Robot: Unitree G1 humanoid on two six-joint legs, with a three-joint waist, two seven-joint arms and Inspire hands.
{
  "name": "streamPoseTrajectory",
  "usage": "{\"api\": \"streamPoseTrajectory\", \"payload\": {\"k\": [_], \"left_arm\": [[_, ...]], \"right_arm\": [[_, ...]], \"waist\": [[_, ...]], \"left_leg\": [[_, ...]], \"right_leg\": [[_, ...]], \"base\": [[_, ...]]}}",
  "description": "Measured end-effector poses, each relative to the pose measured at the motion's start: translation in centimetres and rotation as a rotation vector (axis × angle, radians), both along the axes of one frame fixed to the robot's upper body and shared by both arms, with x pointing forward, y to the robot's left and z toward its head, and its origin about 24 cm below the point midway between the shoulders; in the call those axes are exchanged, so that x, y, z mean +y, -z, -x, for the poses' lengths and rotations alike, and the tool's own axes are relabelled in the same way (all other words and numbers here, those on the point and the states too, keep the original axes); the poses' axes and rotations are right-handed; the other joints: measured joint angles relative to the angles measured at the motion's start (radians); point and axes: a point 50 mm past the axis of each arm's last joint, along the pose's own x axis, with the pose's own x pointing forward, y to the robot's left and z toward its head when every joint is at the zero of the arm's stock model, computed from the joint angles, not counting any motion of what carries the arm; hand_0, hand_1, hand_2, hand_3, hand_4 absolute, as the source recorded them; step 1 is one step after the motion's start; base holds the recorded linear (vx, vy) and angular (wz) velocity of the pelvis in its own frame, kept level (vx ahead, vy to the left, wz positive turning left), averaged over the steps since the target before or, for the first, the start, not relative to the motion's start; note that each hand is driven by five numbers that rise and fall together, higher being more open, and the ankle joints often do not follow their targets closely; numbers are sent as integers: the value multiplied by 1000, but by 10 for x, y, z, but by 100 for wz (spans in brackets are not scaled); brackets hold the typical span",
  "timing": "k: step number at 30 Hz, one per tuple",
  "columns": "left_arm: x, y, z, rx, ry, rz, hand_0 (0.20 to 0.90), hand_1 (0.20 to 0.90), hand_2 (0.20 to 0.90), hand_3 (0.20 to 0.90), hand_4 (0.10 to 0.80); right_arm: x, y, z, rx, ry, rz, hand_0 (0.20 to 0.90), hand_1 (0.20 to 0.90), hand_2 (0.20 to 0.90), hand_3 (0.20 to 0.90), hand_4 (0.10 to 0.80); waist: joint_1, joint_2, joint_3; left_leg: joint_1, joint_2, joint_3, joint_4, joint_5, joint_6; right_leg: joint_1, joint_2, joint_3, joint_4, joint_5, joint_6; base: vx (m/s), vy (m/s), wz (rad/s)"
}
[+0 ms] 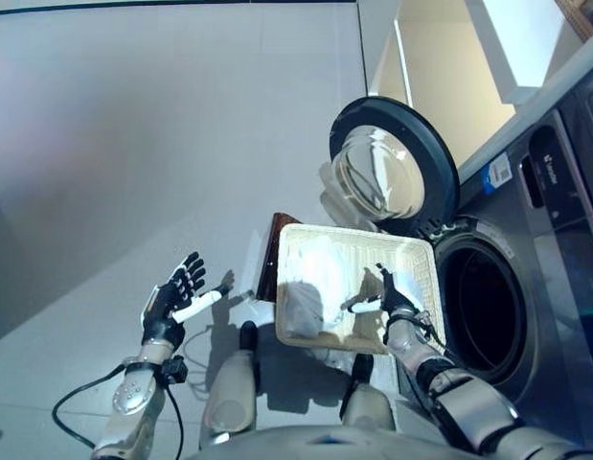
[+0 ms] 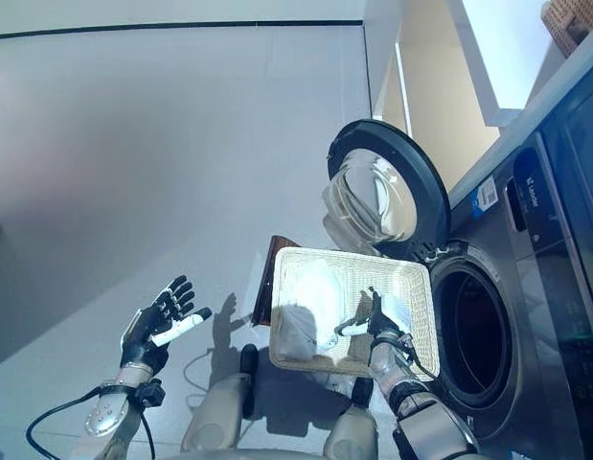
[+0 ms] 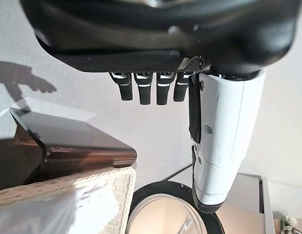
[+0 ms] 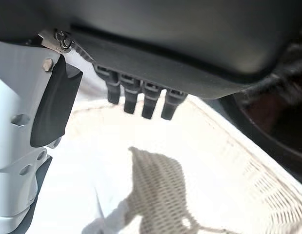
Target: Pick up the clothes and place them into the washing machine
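White clothes are lying crumpled in a pale woven basket — bunched toward its left side — just beside a grey front-loading washing machine, whose round glass door is standing wide open, baring the dark drum.

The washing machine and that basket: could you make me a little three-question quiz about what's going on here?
1. True or false: the washing machine has its door shut.
2. Where are the white clothes now?
A. inside the drum
B. in the wicker basket
C. in the left hand
3. Fill in: the right hand hovers open over the ____.

Key:
1. False; the door stands wide open.
2. B.
3. Basket; the hand holds nothing, and the left hand is open too, out over the floor.
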Motion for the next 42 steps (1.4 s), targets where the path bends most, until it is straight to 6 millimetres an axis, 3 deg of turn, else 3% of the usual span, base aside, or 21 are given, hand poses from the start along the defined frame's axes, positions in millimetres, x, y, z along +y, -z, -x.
{"api": "streamPoseTrajectory", "payload": {"k": [5, 8, 18, 28, 42], "left_arm": [[-5, -15, -12, -75, 24, 5, 900, 900, 900, 900, 800], [-5, -20, -15, -101, 25, 6, 900, 900, 900, 900, 800], [-3, -29, -14, -138, 18, 10, 900, 900, 900, 900, 800], [0, -29, -8, -127, 11, 9, 900, 900, 900, 900, 800], [1, -32, -8, -137, -2, -1, 900, 900, 900, 900, 800]], "right_arm": [[-18, -29, -28, -75, -42, 132, 900, 900, 900, 900, 800], [-16, -41, -40, -119, -48, 139, 900, 900, 900, 900, 800], [-5, -64, -61, -194, -226, 321, 900, 900, 900, 900, 800], [-2, -82, -71, -271, -253, 398, 900, 900, 900, 900, 800], [22, -98, -85, -363, -362, 509, 900, 900, 900, 900, 800]], "waist": [[0, 55, 97], [1, 70, 136], [3, 57, 152], [4, 49, 151], [29, 40, 147]], "left_leg": [[-98, -10, -10, 106, -19, 17], [-156, -10, -11, 202, -60, 22], [-336, -10, -30, 410, -120, 38], [-405, -10, -35, 426, -118, 35], [-466, -12, -54, 464, -114, 28]], "right_leg": [[-106, -26, 16, 134, -36, 3], [-169, -40, 35, 238, -75, 5], [-364, -64, 86, 473, -149, 6], [-442, -65, 93, 499, -151, 4], [-502, -77, 83, 595, -194, -13]], "base": [[-99, 54, 6], [-44, 21, 1], [-37, 0, 1], [-18, 2, -1], [-8, -6, 7]]}}
